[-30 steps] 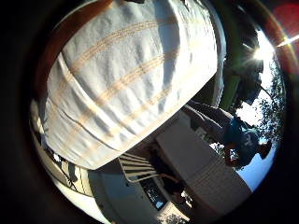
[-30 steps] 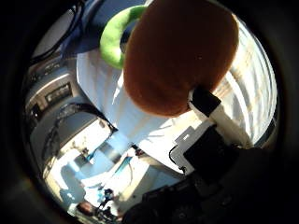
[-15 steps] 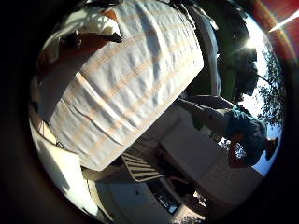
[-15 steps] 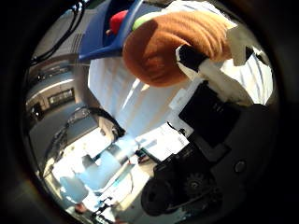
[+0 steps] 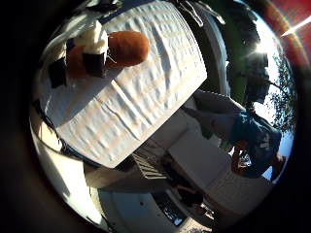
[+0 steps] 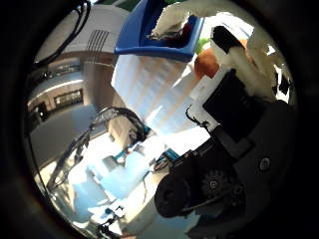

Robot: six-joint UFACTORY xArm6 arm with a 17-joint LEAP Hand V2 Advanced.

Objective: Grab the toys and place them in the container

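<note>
An orange-brown plush toy is over the white striped tablecloth. The white and black fingers of my right hand are above it. In the thumb side view only a patch of the orange toy shows behind the fingers. Close beside it on the cloth stands a blue container. Something red lies inside it. A green bit shows between the container and the orange toy.
The tablecloth ends at a table edge, with a drop to the floor beyond it. White outdoor furniture stands past that edge. More furniture and pale ground lie below the table's other side.
The views have drawn back from the table, so more of the cloth shows. The blue container has come into the thumb side view. The orange toy looks smaller, with fingers in front of it.
</note>
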